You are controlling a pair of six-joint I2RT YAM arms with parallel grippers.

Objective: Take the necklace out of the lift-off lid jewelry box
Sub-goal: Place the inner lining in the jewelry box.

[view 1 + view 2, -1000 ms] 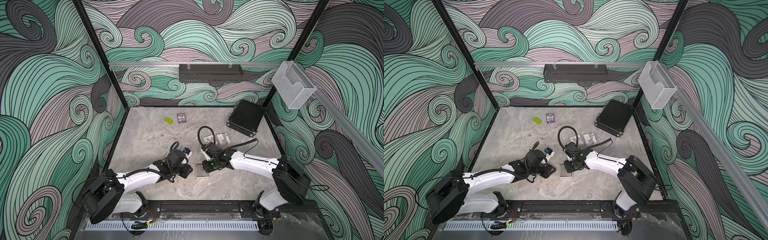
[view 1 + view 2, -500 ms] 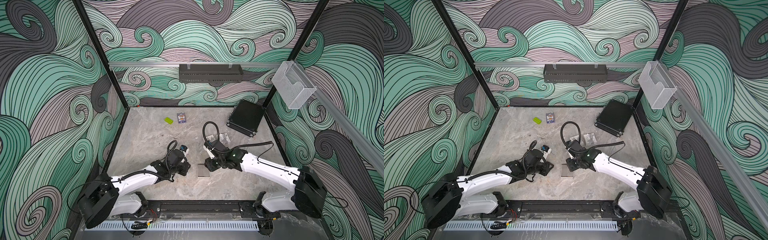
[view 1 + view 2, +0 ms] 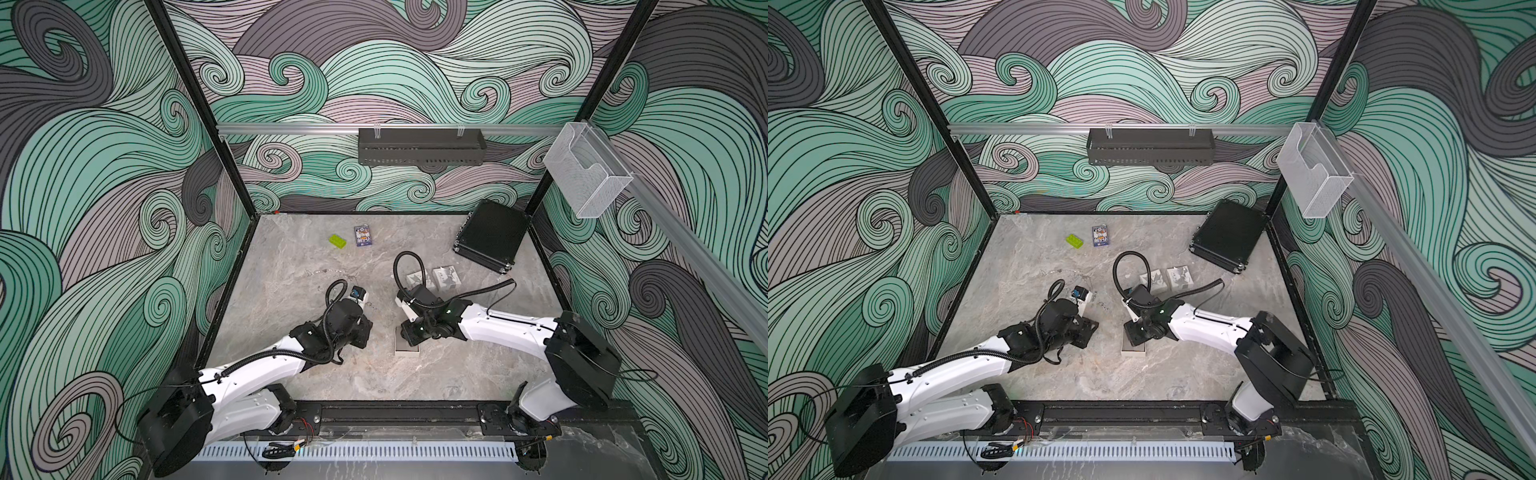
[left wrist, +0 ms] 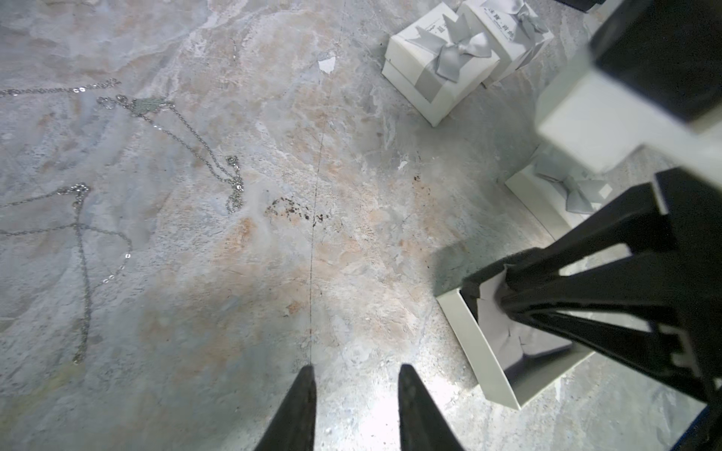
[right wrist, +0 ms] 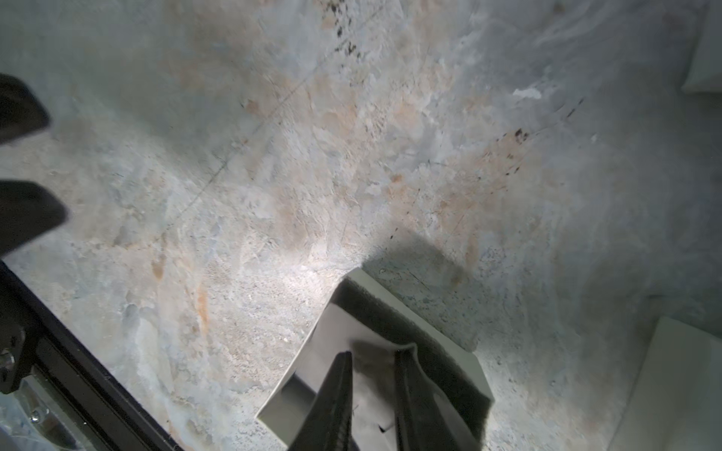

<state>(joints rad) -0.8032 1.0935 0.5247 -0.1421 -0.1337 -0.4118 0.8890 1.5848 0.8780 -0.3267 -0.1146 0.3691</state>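
The open white jewelry box [image 3: 406,352] [image 4: 474,343] [image 5: 291,384] sits on the table between the arms. It holds a white card [image 4: 504,336] and black foam [image 5: 437,351]. I see no necklace inside it. My right gripper [image 3: 409,336] [image 3: 1133,338] [image 5: 375,351] reaches into the box. Its jaws stand a narrow gap apart over the card, and I cannot tell whether they pinch it. A bowed lid [image 4: 562,191] lies beside the box. Thin silver chains [image 4: 211,156] [image 3: 328,272] lie loose on the table. My left gripper [image 4: 355,371] [image 3: 363,330] is open and empty, left of the box.
Two closed white gift boxes [image 3: 417,277] [image 3: 446,277] stand behind the right gripper. A black case [image 3: 490,237] lies at the back right. A green brick [image 3: 337,241] and a card pack [image 3: 363,236] lie at the back.
The right arm's elbow swung outward and came back while its gripper stayed at the box. The left gripper drew back slightly to the left.
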